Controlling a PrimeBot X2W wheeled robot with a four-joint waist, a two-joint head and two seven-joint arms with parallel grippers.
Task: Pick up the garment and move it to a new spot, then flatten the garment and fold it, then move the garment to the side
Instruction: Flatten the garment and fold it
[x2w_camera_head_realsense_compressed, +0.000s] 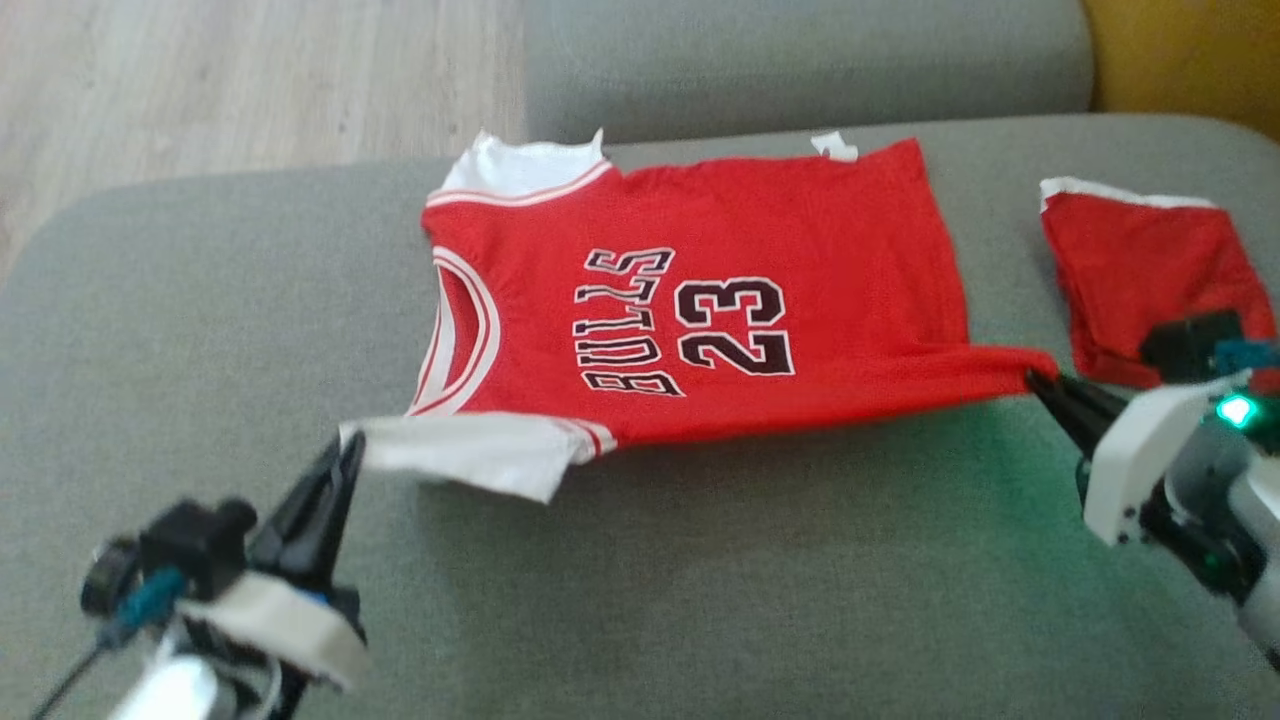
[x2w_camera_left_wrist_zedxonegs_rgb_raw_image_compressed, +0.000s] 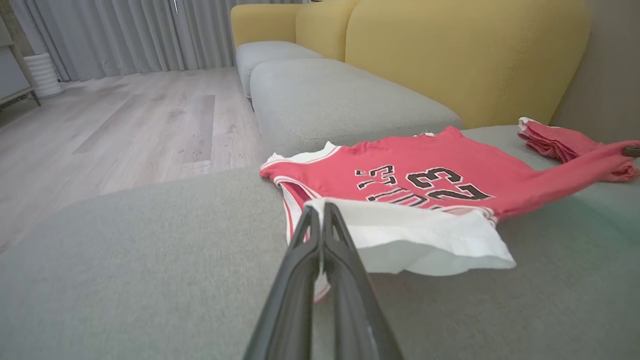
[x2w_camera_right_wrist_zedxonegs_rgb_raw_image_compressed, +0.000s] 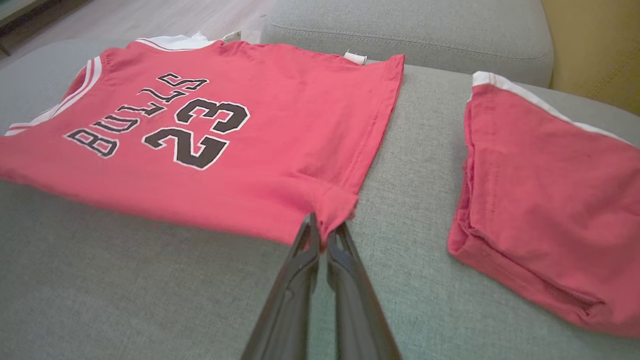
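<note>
Jersey nearly flat; my left claw and right claw each clamp a near corner. Folding, side move seemingly remain.

Red jersey — black white-edged lettering "BULLS", number "23" beside it, on chest.

jersey | red, white sleeves, "BULLS 23" | spread, near edge raised

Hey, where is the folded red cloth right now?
In the head view the folded red cloth lies on the grey cushion at the right, just beyond the right gripper, apart from the jersey.
</note>
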